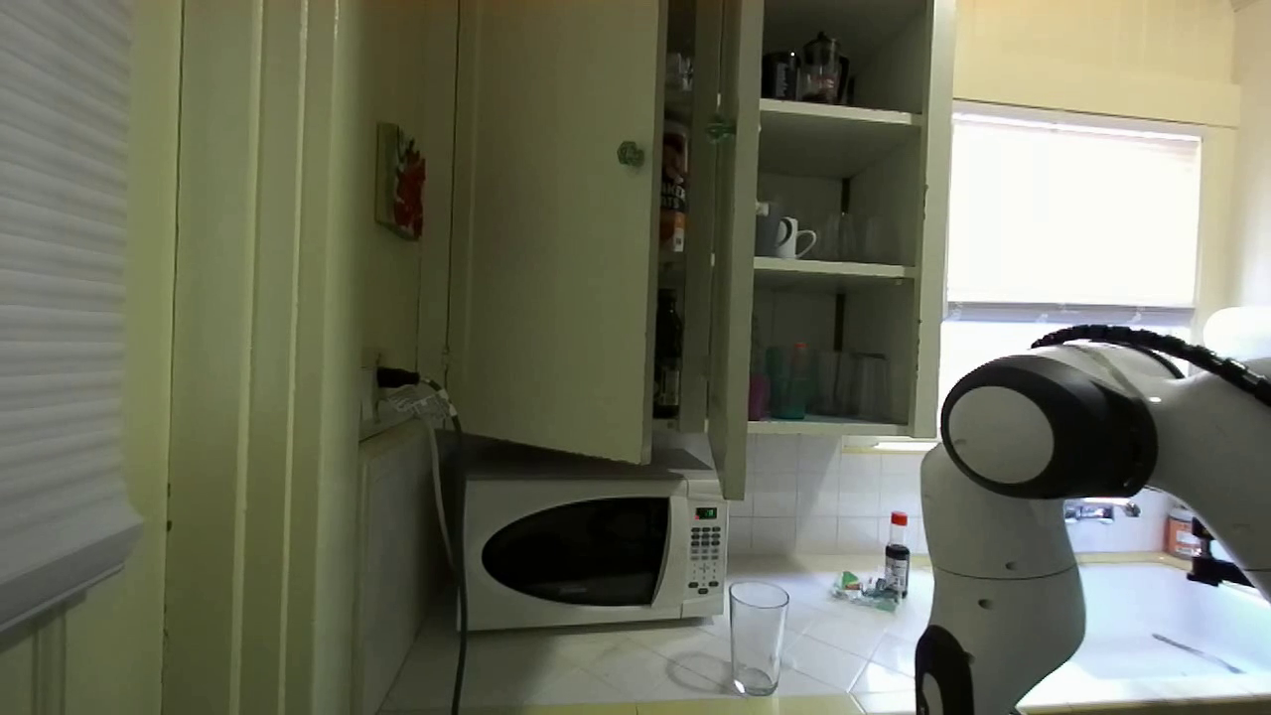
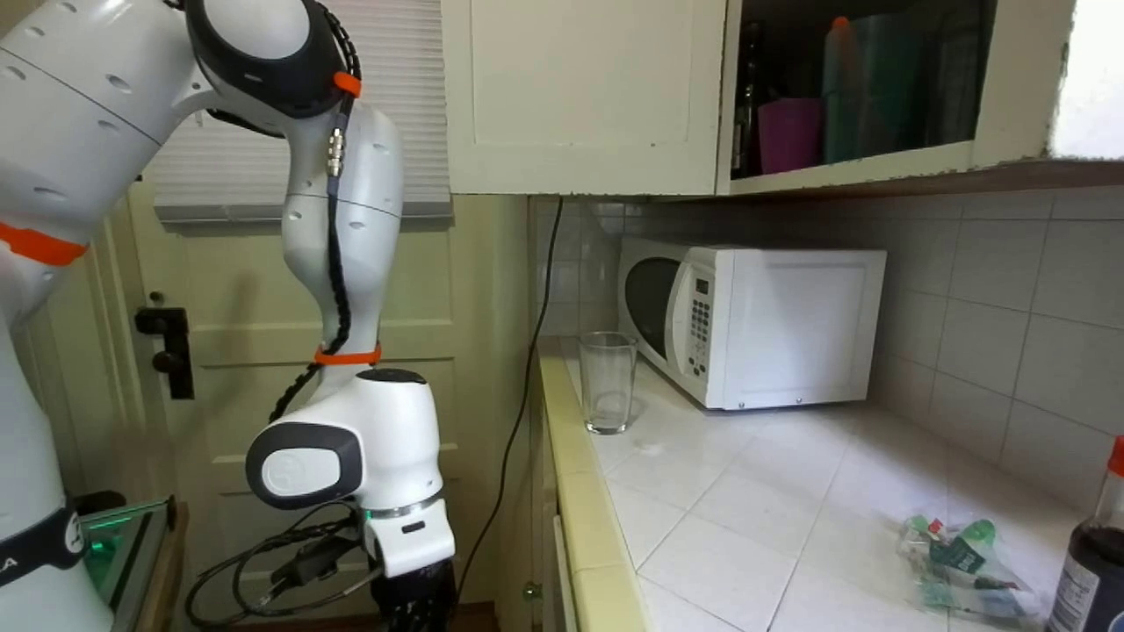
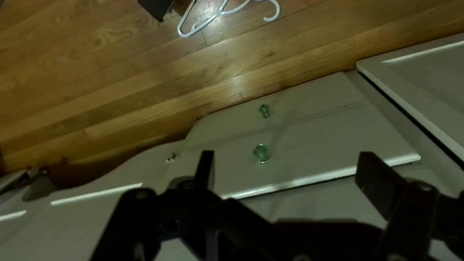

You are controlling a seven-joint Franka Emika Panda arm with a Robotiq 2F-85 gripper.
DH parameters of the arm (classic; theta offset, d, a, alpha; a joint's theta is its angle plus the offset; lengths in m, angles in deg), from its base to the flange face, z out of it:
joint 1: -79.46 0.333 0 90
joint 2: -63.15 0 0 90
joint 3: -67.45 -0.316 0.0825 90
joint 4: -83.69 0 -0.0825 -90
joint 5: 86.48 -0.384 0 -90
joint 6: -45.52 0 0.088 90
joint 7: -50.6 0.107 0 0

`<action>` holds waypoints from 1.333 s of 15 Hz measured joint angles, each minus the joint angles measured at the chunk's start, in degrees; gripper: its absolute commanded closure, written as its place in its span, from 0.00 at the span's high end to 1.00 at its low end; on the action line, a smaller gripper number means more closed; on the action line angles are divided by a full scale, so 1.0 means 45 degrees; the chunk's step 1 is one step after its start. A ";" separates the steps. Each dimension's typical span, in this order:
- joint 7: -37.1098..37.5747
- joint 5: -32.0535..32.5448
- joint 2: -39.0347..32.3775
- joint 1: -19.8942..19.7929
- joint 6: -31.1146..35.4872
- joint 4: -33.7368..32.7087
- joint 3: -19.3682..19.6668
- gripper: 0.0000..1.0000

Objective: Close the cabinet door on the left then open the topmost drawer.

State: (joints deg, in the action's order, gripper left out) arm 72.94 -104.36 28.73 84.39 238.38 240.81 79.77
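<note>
I have a yellow wall (image 1: 1092, 60) around a window (image 1: 1072, 209) that glows nearly white. Pale tiles (image 2: 983, 333) back the counter (image 2: 746, 518) — itself tiled, with a yellow edge (image 2: 595, 527). In an exterior view I see a panelled door (image 2: 246, 351) with a pleated blind (image 2: 421, 96) over its upper part; my wrist view shows a dim plank floor (image 3: 137, 72), light glinting off it.

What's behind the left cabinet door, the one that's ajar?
Visible past the left cabinet door: a labelled canister, a dark bottle, and something indistinct higher up; the door covers anything farther left.
</note>
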 measured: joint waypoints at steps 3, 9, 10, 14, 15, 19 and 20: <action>-0.2370 0.1188 -0.0210 -0.1126 0.1371 -0.0002 0.0705 1.00; -0.4788 0.3942 0.0066 -0.4653 0.2548 -0.0040 0.0663 1.00; -0.4771 0.4062 0.0176 -0.5044 0.2271 -0.0054 0.0466 1.00; -0.4736 0.4289 0.0854 -0.6199 -0.0146 -0.0454 -0.0287 1.00; -0.4736 0.4290 0.0939 -0.6264 -0.0282 -0.0486 -0.0331 1.00; -0.4737 0.4266 0.1003 -0.6330 -0.0427 -0.0513 -0.0478 1.00; -0.4737 0.4265 0.1114 -0.6380 -0.0685 -0.0514 -0.0543 1.00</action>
State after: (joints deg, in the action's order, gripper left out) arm 51.63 -85.16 33.74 55.68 235.30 238.49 77.33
